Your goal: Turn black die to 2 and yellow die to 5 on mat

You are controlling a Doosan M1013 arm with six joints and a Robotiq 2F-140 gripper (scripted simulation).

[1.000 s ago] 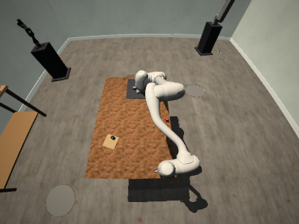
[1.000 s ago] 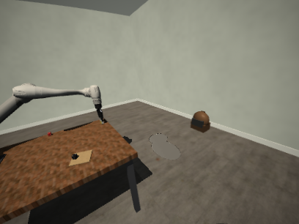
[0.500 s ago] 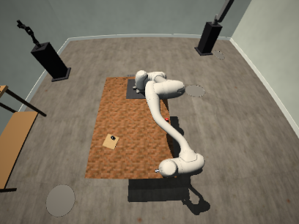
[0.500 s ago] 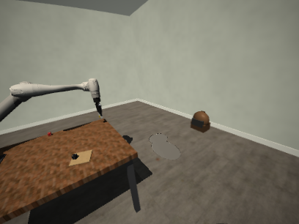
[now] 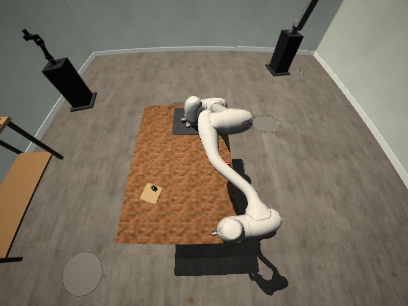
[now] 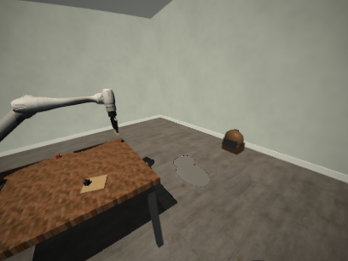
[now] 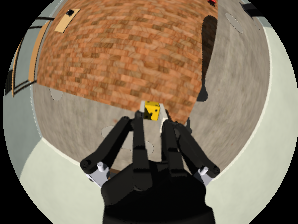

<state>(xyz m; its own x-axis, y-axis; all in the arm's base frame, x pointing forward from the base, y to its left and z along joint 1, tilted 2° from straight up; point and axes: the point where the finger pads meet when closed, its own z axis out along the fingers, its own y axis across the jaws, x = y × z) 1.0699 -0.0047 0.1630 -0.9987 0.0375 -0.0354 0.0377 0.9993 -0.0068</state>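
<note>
From my remote station I see a white robot arm [image 5: 227,172] [image 6: 64,101] reaching over a brick-patterned tabletop [image 5: 172,160] [image 6: 47,192] [image 7: 125,55]. Its black two-finger gripper [image 6: 114,129] [image 7: 151,108] is clamped on the yellow die [image 7: 152,111], held in the air between the fingertips near the table's end. Dark pips show on the die, too small for me to read reliably. The black die [image 5: 154,188] [image 6: 87,182] [image 7: 70,12] sits on the square tan mat [image 5: 149,195] [image 6: 99,183] [image 7: 63,23], towards one side of it; I cannot tell its top number. The red die [image 5: 228,163] [image 6: 58,156] [image 7: 212,2] rests on the tabletop close to a long edge, well apart from the mat, its top number also unreadable.

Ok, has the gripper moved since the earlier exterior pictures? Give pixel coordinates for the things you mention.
Yes. In the exterior view the gripper [image 5: 214,233] [image 6: 116,133] [image 7: 151,108] has risen relative to the far edge of the table [image 5: 170,165] [image 6: 115,158] [image 7: 125,60].
</note>
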